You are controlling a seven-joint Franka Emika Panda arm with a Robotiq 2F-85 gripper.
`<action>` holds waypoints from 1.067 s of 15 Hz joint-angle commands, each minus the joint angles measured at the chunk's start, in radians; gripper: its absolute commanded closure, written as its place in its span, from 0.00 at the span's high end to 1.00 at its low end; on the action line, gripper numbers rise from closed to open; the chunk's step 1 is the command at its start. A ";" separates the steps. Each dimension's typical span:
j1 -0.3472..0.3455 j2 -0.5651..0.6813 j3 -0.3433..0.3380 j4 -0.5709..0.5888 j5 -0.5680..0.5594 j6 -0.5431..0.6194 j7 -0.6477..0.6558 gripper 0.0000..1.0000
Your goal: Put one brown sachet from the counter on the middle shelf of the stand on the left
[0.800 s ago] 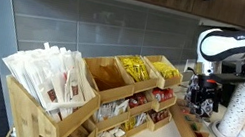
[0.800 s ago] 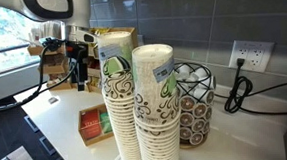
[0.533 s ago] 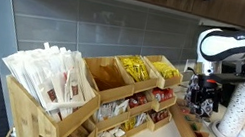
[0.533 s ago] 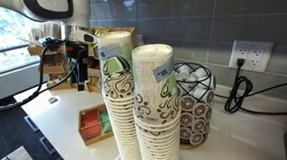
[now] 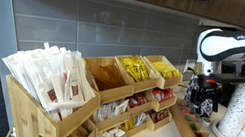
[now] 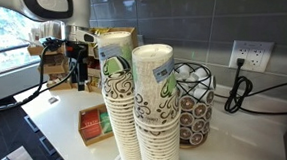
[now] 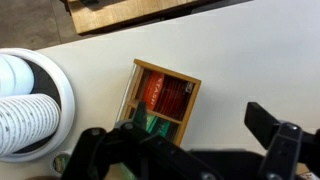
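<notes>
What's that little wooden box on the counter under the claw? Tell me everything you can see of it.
The wooden box is a small, shallow, open-topped tray of light wood, split by dividers. One compartment holds orange-red sachets, another green ones. It rests flat on the white counter, with a gap between it and the white cups beside it. The open claw hovers over its near edge, not touching it as far as I can tell.

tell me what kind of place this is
Likely an office break room coffee station: tall stacks of paper cups, a tiered wooden stand holding sachets, and a wire holder of coffee pods on a white counter.
</notes>
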 commanded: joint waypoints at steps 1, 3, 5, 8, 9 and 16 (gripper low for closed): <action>0.043 -0.034 0.014 -0.059 0.034 0.064 -0.032 1.00; 0.077 -0.080 0.045 -0.130 0.054 0.148 -0.024 1.00; 0.115 -0.126 0.061 -0.209 0.112 0.234 -0.050 1.00; 0.192 -0.190 0.084 -0.329 0.230 0.369 -0.113 1.00; 0.220 -0.209 0.092 -0.361 0.265 0.406 -0.140 1.00; 0.312 -0.212 0.123 -0.392 0.322 0.464 -0.200 1.00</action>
